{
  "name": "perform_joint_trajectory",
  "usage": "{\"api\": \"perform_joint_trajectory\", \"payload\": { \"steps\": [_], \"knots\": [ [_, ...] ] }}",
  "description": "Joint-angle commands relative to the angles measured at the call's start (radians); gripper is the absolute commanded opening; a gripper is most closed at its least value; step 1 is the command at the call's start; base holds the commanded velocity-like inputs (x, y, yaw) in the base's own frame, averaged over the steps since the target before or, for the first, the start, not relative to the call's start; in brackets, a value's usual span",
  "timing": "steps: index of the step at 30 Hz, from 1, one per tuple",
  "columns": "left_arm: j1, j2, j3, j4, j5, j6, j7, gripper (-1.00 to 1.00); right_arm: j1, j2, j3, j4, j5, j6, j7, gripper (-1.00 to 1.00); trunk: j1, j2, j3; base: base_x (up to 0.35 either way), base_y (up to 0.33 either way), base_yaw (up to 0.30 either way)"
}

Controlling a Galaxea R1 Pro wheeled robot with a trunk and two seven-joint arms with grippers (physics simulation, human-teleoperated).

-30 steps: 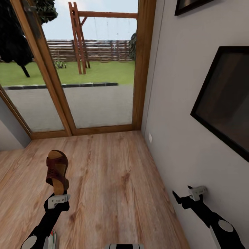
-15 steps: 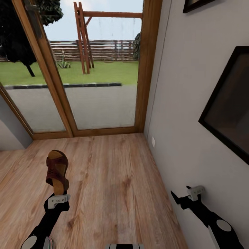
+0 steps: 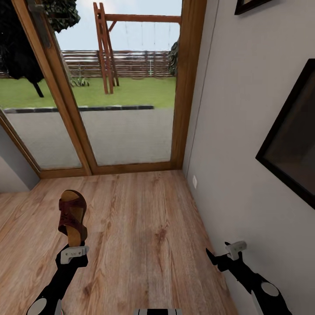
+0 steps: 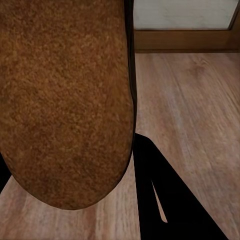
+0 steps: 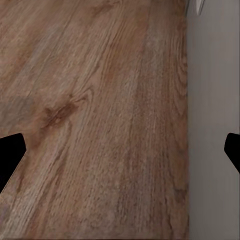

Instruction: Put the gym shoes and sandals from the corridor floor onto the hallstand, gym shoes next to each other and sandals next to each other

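The corridor floor (image 3: 144, 227), light wood-grain planks, spread across the lower half of the head view and ran up to a wood-framed glass door (image 3: 118, 87) at 12 o'clock, through which a lawn, a fence and a red-brown swing frame (image 3: 107, 48) were seen. A pale grey wall (image 3: 227, 144) rose along the 3 o'clock side, carrying a dark framed picture (image 3: 291, 140) and, low near the floor, a small white socket (image 3: 194, 181).

At 7 o'clock the left gripper (image 3: 73, 250) was clamped on the heel end of one sandal (image 3: 72, 216), held clear of the floor with its toe pointing toward 12 o'clock, the reddish-brown perforated straps facing up. In the left wrist view the sandal's tan sole (image 4: 62, 100) lay close against the camera, with a dark finger (image 4: 170, 195) beside it.

At 5 o'clock the right gripper (image 3: 223, 256) hung just beside the wall, holding nothing; in the right wrist view its two fingers (image 5: 10, 155) stood wide apart over the floor-wall junction.
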Motion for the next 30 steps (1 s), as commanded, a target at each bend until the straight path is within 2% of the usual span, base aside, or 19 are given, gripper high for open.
{"api": "perform_joint_trajectory", "payload": {
  "steps": [1,16,23,30],
  "knots": [
    [-0.001,-0.001,0.005,0.000,-0.014,-0.006,-0.006,-1.00,0.000,0.001,0.000,-0.001,0.010,0.002,0.006,1.00,0.000,0.000,-0.001,0.000,0.000,0.000],
    [-0.001,-0.001,0.006,0.000,-0.014,-0.005,-0.007,-1.00,0.000,0.003,0.010,0.004,0.009,0.002,0.006,1.00,0.000,0.000,-0.001,0.006,0.000,0.000],
    [-0.001,-0.001,0.006,0.000,-0.014,-0.005,-0.007,-1.00,0.000,0.003,0.009,0.003,0.009,0.002,0.006,1.00,0.000,0.000,-0.001,0.211,0.000,0.000],
    [-0.001,-0.001,0.005,0.000,-0.014,-0.006,-0.007,-1.00,0.000,0.003,0.009,0.003,0.009,0.002,0.006,1.00,0.000,0.000,-0.001,0.069,0.000,0.000]
  ]
}}
